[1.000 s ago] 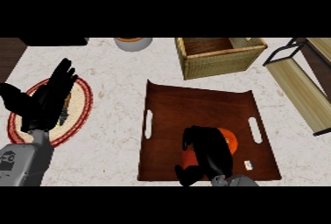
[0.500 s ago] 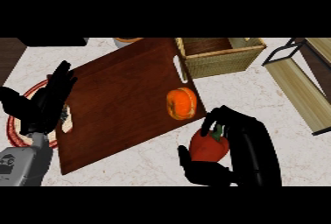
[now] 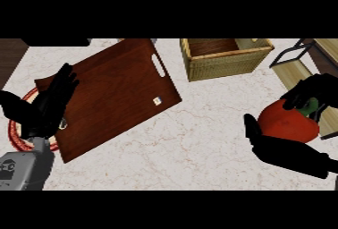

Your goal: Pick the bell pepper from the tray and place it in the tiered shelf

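Right hand (image 3: 285,151) at the right edge, fingers and thumb curled round the glossy red bell pepper with its green stem (image 3: 288,122), dark fingers draped over the top, thumb below on the near side. The pepper is up off the white marbled counter (image 3: 198,143) and well clear of the dark brown wooden tray (image 3: 119,91), which lies skewed across the upper left. In this view the pepper overlaps the pale wooden tiered shelf with the dark frame (image 3: 296,68); whether they touch, I cannot tell. A woven straw box (image 3: 224,67) sits open between tray and shelf. Left hand (image 3: 48,105) rests open at the left, fingers up, over the tray's corner and a round red-rimmed plate (image 3: 14,134)
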Robot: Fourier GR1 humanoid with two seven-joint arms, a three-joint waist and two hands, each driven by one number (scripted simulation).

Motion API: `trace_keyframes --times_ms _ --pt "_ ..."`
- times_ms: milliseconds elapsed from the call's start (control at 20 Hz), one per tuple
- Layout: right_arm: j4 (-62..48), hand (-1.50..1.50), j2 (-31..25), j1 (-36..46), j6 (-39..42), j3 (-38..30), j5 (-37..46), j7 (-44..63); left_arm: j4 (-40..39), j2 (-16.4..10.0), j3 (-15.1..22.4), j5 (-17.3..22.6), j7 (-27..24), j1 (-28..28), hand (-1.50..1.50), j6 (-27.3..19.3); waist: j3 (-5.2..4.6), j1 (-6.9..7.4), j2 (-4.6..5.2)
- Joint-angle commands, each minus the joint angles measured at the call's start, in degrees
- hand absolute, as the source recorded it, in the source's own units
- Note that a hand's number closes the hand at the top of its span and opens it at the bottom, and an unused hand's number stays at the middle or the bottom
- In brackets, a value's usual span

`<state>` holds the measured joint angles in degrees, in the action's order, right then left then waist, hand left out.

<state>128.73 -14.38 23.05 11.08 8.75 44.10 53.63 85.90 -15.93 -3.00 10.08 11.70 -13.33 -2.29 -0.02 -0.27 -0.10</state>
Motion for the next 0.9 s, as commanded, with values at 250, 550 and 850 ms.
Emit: trace_keyframes --times_ms 250,550,850 --pt "-8.35 1.5 -10.95 4.73 6.93 -22.42 -10.98 -3.32 0.37 1.5 -0.04 -1.2 1.33 -0.86 0.0 -1.24 0.03 0.01 0.1" --pt "-16.14 1.5 -13.74 0.52 4.33 -35.36 -18.29 -14.1 -0.7 1.31 -1.09 -0.84 0.69 -1.46 0.0 0.15 0.08 -0.05 0.14" --pt "-26.2 1.5 -17.64 -0.82 2.86 -41.92 -20.21 -22.5 -0.1 2.22 -0.43 -2.26 2.05 -2.31 0.0 -0.31 0.05 0.05 0.16"
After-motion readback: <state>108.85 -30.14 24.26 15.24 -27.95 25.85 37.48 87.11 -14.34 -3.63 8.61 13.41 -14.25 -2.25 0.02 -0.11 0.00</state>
